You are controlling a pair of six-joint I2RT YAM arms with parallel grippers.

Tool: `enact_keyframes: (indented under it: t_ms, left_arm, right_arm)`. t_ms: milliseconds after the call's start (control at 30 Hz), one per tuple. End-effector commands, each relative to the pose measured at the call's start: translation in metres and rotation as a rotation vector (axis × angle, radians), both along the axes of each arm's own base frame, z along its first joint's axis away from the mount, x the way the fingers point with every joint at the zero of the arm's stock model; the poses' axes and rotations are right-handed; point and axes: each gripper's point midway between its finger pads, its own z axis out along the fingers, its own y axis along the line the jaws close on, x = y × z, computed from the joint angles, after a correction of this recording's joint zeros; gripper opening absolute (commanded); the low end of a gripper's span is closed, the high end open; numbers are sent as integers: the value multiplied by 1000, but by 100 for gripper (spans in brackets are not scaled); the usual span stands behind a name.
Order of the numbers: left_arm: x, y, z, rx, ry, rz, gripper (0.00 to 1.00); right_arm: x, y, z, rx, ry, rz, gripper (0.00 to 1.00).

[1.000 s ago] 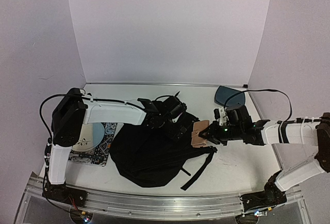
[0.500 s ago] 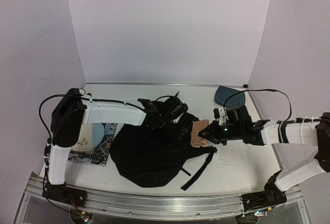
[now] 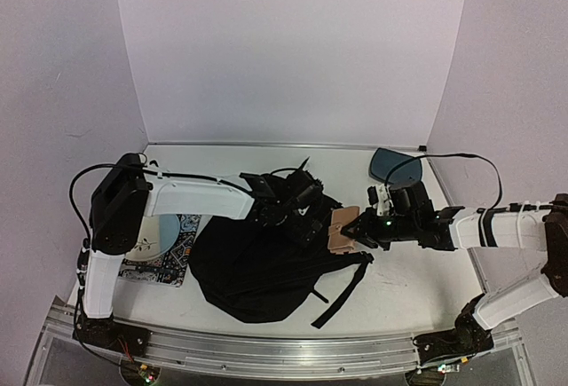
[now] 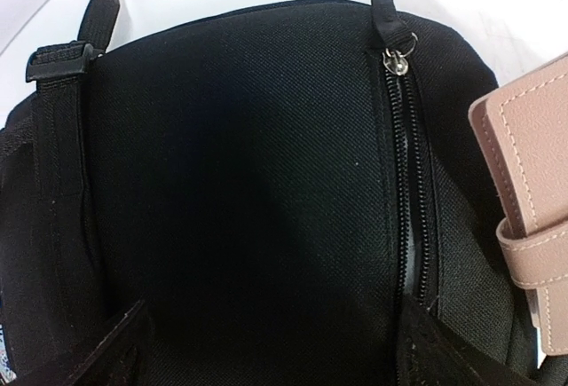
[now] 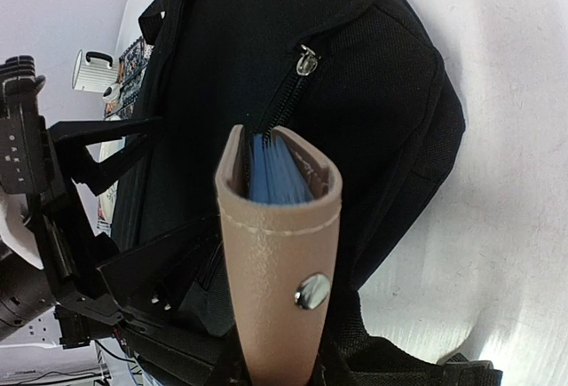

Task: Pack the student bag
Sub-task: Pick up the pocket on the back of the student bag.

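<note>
The student bag lies flat mid-table, black, one strap trailing toward the near edge. My left gripper hovers open over its top end. In the left wrist view its two fingers straddle black fabric, and the right fingertip sits at the zip, which gapes slightly. My right gripper is shut on a tan snap-cover notebook at the bag's right edge. In the right wrist view the notebook stands edge-on, blue pages showing, its far end at the zip below the pull.
A dark blue-grey tray lies at the back right corner. A patterned placemat with a pale disc on it sits left of the bag, under the left arm. A white mug shows beyond the bag.
My left gripper has edged a little to the right over the bag's top, toward the notebook. The right arm and the notebook have stayed put.
</note>
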Motion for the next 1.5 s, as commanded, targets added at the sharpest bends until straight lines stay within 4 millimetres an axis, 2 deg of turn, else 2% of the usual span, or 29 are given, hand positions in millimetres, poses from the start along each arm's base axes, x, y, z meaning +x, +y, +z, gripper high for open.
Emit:
enact_keyframes:
  t_ms: [0,67,233,367,533,733,900,1033,1233,1467]
  left_arm:
    - [0,19,-26,146,-49,25,92]
    - [-1,20,-31,162,-48,24,89]
    - [-6,18,-35,161,-41,19,72]
    - [-6,12,-25,125,-37,21,58]
    - [-4,6,-11,90,-46,22,34]
    - [-3,4,-6,75,-50,29,20]
    - [-8,-3,-2,39,-20,8,0]
    - [-12,-9,9,-8,2,0,0]
    - [-12,-16,45,-105,-1,15,0]
    - [-14,-18,74,-205,5,49,0]
  right_arm:
    - [0,4,21,56,-47,21,0]
    - [0,6,23,66,-49,27,0]
    - [0,10,27,83,-49,43,0]
    - [-2,14,28,99,-43,61,0]
    - [-4,16,28,118,-30,72,0]
    - [-8,17,26,132,-18,80,0]
    - [-12,24,19,164,24,104,0]
    - [-17,31,10,207,77,132,0]
    - [-21,40,-1,236,124,178,0]
    - [-21,53,-6,264,158,237,0]
